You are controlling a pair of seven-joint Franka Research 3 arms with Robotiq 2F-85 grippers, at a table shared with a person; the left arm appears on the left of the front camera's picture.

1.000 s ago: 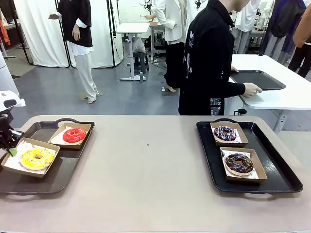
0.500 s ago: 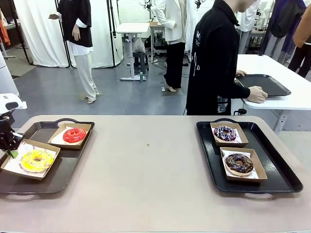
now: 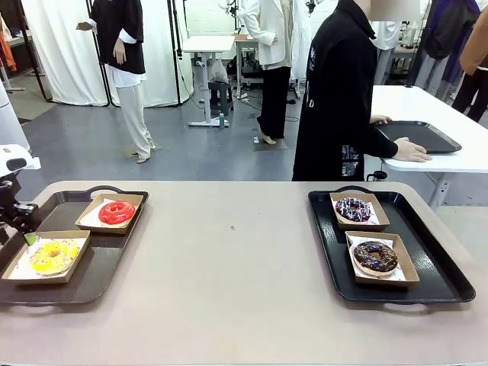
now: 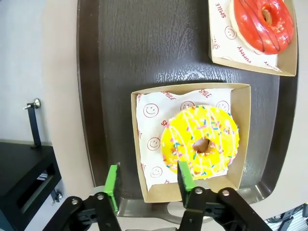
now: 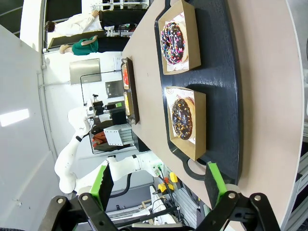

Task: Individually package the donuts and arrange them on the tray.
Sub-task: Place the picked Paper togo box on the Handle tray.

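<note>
On the left dark tray the yellow sprinkled donut lies flat in its cardboard box, with the red donut boxed behind it. My left gripper stands open at the yellow box's outer end. In the left wrist view the left gripper straddles the side wall of that box, pads off it, next to the yellow donut. The right tray carries the white-purple sprinkled donut and the chocolate donut, each boxed. My right gripper hangs open and empty off to the side of that tray.
A person in black stands at the far side, turned away, with hands on another dark tray on a white table. The beige table top lies bare between the two trays.
The yellow donut's box, tilted up a second ago, now lies flat on the left tray, and my left gripper has opened off it. The person slid the far tray rightward.
</note>
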